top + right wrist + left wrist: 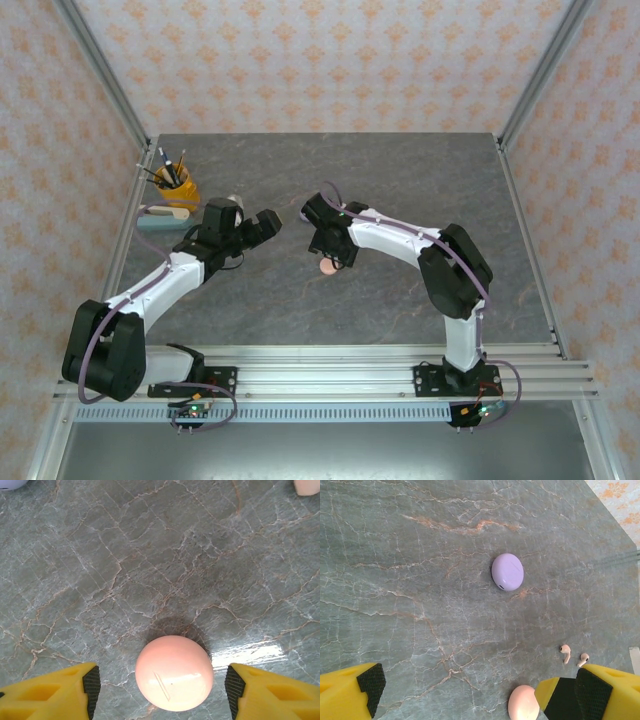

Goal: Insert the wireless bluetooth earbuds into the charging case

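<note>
**A:** Where are the earbuds?

**B:** Two salmon-pink earbuds (565, 651) lie loose on the tabletop (420, 555), at four o'clock from the lilac case (507, 571) in the left wrist view. The pink case (174, 672) sits at its six o'clock and looks shut.

**A:** And the jaws?

**B:** The right jaws stand wide either side of the pink case, touching nothing. The left jaws are wide and empty.

**A:** Risks?

**B:** Squeezed off-centre, that round case could squirt sideways and scatter the nearby buds. The tiny buds might also slip from a pinch.
</note>
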Robot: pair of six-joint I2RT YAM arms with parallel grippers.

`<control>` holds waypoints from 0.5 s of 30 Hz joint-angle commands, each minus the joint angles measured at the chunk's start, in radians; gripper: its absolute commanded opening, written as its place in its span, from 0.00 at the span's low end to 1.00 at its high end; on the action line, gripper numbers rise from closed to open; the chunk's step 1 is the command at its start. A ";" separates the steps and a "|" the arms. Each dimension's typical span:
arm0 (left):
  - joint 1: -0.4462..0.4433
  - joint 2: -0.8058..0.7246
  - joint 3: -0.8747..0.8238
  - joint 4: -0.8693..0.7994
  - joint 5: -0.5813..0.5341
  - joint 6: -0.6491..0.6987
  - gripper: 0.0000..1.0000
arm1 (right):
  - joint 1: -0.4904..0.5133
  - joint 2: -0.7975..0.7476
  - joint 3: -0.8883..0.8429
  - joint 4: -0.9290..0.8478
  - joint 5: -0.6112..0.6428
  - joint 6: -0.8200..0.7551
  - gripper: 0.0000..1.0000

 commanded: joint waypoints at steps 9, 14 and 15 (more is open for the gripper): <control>-0.007 -0.016 0.021 -0.003 -0.023 0.002 1.00 | 0.004 0.115 0.114 -0.025 0.008 -0.220 0.70; -0.008 0.002 0.040 -0.006 -0.023 0.002 1.00 | 0.003 0.155 0.140 -0.022 -0.006 -0.265 0.70; -0.008 0.008 0.046 -0.004 -0.023 0.001 1.00 | 0.001 0.159 0.144 -0.021 -0.015 -0.271 0.70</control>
